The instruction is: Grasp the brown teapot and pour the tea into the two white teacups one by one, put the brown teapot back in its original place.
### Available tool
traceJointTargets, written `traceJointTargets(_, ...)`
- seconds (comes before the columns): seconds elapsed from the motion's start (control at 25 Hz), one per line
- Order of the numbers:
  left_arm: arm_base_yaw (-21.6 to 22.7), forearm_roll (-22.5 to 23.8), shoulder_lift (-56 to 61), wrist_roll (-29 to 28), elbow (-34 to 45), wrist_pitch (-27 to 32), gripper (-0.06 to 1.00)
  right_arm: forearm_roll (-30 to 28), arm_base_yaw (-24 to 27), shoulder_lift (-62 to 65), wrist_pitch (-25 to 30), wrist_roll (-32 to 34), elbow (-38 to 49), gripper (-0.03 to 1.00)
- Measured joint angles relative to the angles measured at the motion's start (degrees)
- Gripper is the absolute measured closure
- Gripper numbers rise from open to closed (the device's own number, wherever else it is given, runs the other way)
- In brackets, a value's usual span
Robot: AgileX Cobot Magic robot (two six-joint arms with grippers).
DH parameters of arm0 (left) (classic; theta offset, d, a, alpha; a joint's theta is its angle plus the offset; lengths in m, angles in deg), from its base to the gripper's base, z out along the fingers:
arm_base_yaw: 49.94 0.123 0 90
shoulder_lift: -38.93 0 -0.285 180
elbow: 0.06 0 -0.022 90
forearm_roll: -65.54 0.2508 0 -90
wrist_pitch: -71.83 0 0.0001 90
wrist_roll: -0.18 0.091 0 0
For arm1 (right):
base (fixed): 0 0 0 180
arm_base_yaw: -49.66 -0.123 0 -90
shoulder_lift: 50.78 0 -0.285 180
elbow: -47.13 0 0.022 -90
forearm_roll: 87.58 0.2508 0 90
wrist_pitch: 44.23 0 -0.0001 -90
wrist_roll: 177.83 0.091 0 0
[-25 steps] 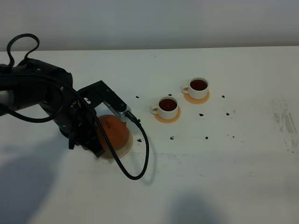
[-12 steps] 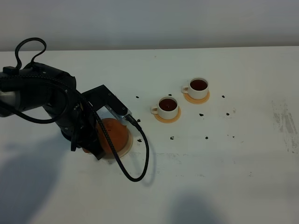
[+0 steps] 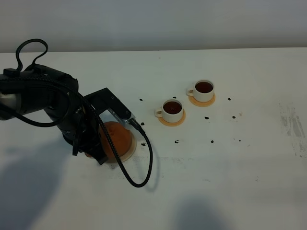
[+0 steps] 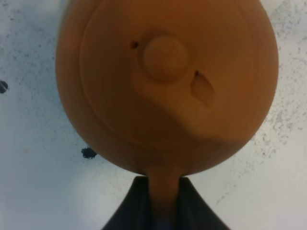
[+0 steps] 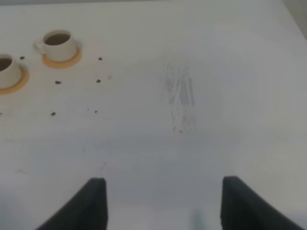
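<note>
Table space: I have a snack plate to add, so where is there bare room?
The table is bare along the whole front, and right of the teacups except a scuffed patch. It is crowded at left, where the left gripper holds the teapot; specks dot the area around the cups.

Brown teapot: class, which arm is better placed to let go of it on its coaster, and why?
Left. The left gripper grips the brown teapot by its handle over the pale coaster. The right gripper hangs open over bare table, far off.
</note>
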Motion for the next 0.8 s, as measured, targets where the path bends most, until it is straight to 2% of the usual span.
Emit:
traceJointTargets(0.12, 0.1, 0.0, 0.0, 0.1, 0.0, 0.4, 0.82, 0.0, 0.0, 0.0, 0.0, 0.0, 0.0, 0.47)
traceJointTargets(0.36, 0.3, -0.1, 0.0, 0.1, 0.0, 1.7, 0.52, 0.0, 0.0, 0.0, 0.0, 0.0, 0.0, 0.47)
traceJointTargets(0.44, 0.3, -0.1, 0.0, 0.0, 0.0, 1.9, 0.45, 0.0, 0.0, 0.0, 0.0, 0.0, 0.0, 0.47)
traceJointTargets(0.64, 0.4, -0.1, 1.7, -0.2, 0.0, 3.2, 0.41, 0.0, 0.0, 0.0, 0.0, 0.0, 0.0, 0.47)
traceJointTargets(0.8, 2.8, -0.1, 5.8, -2.3, 0.0, 8.5, 0.41, 0.0, 0.0, 0.0, 0.0, 0.0, 0.0, 0.47)
